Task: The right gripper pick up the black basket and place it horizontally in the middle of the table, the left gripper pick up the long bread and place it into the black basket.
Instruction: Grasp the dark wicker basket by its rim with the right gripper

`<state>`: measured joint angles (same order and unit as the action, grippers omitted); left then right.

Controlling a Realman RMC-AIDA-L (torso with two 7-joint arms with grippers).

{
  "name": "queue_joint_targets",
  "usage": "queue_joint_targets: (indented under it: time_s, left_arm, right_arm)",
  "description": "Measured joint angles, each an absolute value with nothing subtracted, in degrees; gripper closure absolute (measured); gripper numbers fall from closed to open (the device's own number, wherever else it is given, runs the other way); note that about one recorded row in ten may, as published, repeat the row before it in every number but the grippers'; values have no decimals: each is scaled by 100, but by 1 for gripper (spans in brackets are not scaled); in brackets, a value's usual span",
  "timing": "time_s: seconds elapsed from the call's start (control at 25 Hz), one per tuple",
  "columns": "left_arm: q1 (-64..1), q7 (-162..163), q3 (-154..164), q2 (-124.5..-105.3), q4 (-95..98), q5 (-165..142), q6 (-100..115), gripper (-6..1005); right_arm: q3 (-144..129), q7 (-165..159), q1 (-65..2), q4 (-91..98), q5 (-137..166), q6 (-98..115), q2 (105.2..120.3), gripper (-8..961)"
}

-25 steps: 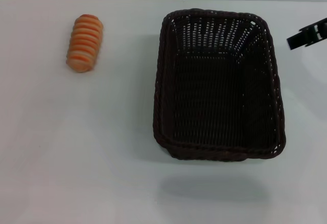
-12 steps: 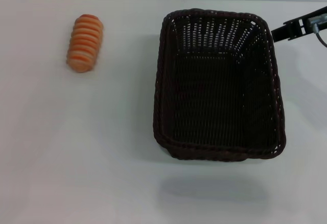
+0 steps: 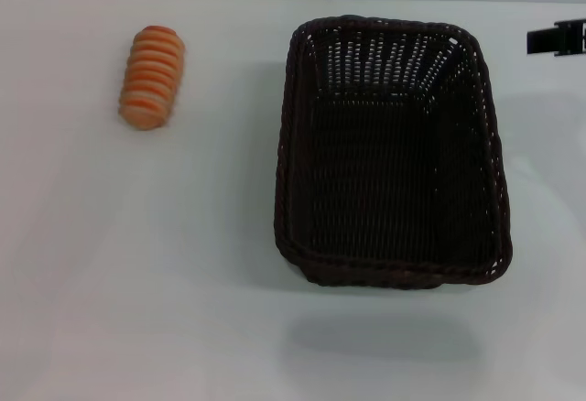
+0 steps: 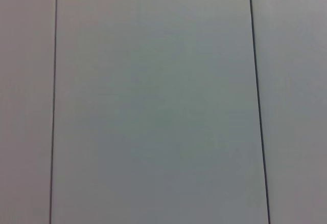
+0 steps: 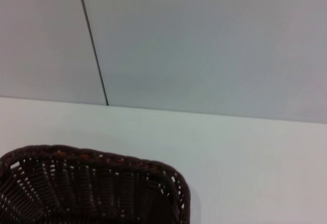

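We look down from the robot's head onto a plain white desk (image 3: 137, 264). The black basket (image 3: 394, 149), a large dark woven rectangle, sits right of centre with its long axis running away from us, from the near edge toward the far wall. Its open top faces up and nothing lies inside it.

The right end effector (image 3: 556, 38) shows only as a dark sliver at the far right edge of the head view, level with the basket's far end and a little apart from its right rim. We cannot tell whether its fingers are spread or closed, since only a small part shows. From here the basket lies to the end effector's left and toward the robot. The right wrist view shows the basket's far rim (image 5: 92, 157), with bare desk and the wall behind it.

We judge that the coming move turns on this relation: the right arm is the nearer one, and the basket's right-hand rim is the closest edge to grasp. Since the basket now lies lengthwise away from us, setting it horizontally in the middle would call for a turn.

The long bread (image 3: 153, 76), a striped orange-brown loaf, rests far left, well apart from the basket. The left end effector is not visible; its wrist view shows only wall panels.
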<state>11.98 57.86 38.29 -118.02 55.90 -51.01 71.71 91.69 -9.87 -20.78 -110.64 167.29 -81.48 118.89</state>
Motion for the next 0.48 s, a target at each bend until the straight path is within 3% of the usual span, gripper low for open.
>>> queue_joint_targets:
  time_s: [0.48]
  left_arm:
    - [1189,5783,3830,-11805,5583,-5119,7226,160]
  right_arm:
    - [8864,-1254,-2820,-10478,16693,-8664,11901,313]
